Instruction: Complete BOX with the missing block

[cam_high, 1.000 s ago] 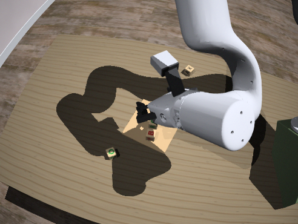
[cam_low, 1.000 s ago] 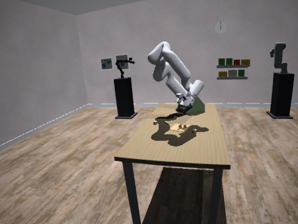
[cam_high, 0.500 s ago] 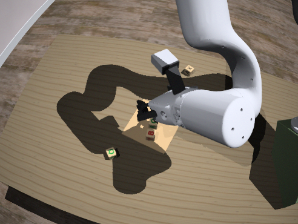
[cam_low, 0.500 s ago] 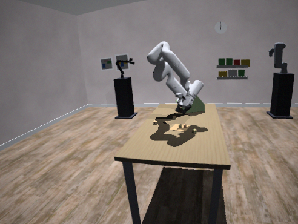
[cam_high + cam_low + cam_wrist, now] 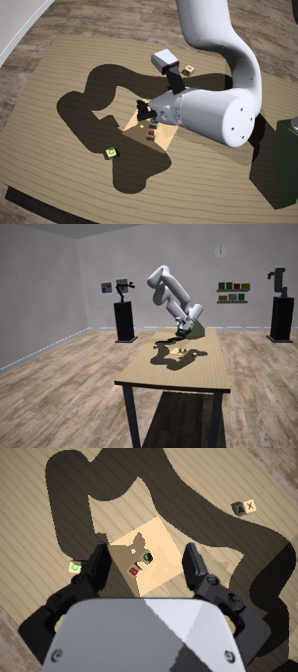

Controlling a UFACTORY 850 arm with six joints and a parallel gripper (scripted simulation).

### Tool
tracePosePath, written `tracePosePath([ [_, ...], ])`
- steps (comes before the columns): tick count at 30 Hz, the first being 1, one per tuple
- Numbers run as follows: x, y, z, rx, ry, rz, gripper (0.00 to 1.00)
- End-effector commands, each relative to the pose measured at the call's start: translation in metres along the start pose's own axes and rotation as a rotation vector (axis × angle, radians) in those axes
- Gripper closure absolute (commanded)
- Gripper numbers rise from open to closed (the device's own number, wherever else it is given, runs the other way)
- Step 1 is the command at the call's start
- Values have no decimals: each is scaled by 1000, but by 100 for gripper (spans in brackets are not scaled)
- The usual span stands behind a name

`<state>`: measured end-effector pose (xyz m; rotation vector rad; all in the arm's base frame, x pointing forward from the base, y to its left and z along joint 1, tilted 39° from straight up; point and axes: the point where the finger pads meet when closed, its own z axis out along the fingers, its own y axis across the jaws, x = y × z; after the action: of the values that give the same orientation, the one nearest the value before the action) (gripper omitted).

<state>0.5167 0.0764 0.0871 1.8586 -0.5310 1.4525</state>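
Tan mat [image 5: 165,140] carries two blocks, B [image 5: 150,133] and O [image 5: 152,121]; you see two more off it, and the end effector [image 5: 147,568] spread wide, empty.

Wall clock [image 5: 220,251]; shelves [image 5: 232,302] with coloured boxes.

A top camera looks steeply down at the table [image 5: 45,187] from close; the exterior view faces it from across the room; the wrist camera peers downward, sharing the mat [image 5: 165,543].
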Motion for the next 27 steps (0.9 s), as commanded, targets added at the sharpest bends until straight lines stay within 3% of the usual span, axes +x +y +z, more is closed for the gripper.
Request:
tracePosePath([
  [1, 1, 0, 0, 1, 1, 1, 0],
  [16, 1, 0, 1, 1, 1, 1, 0],
  [18, 14, 20, 16, 0, 3, -1, 0],
  [19, 26, 41, 31, -1, 5, -3, 0],
  [22, 28, 46, 35, -1, 6, -3, 0],
  [23, 39, 69, 48, -2, 7, -4, 0],
  [27, 51, 99, 62, -2, 8, -5, 0],
])
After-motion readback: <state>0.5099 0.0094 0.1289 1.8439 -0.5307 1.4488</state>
